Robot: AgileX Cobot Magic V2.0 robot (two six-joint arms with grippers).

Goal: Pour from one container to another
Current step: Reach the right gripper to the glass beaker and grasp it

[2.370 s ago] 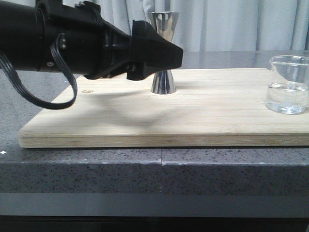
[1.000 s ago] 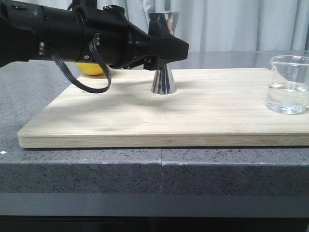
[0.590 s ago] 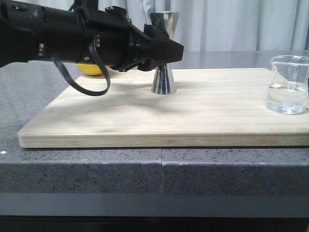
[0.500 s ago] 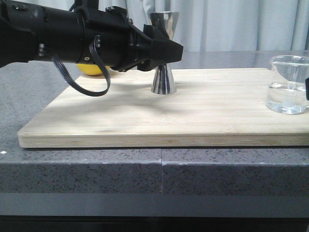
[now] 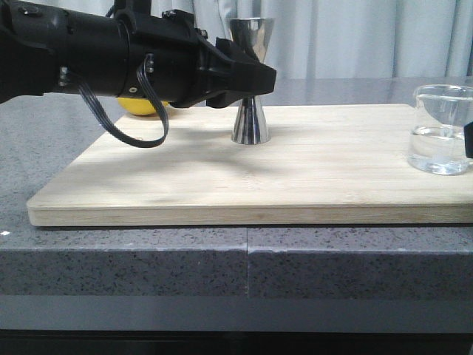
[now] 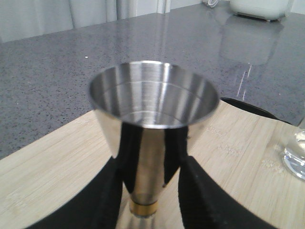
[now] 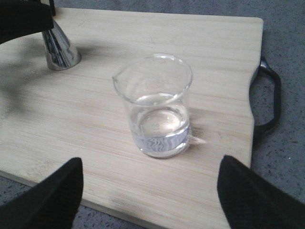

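The glass beaker (image 7: 155,107), part-filled with clear liquid, is standing near the cutting board's (image 5: 310,177) right edge, between the right gripper's (image 7: 147,191) spread fingers, untouched. Mid-board toward the far edge, the steel jigger (image 6: 152,129) is standing upright with the left gripper's (image 6: 150,200) fingers flanking its waist; whether they are pressing it is unclear.

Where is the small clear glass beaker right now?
In the front view, the small clear glass beaker stands upright at the right end of the wooden board, far right of the steel jigger, with the right gripper open towards it.
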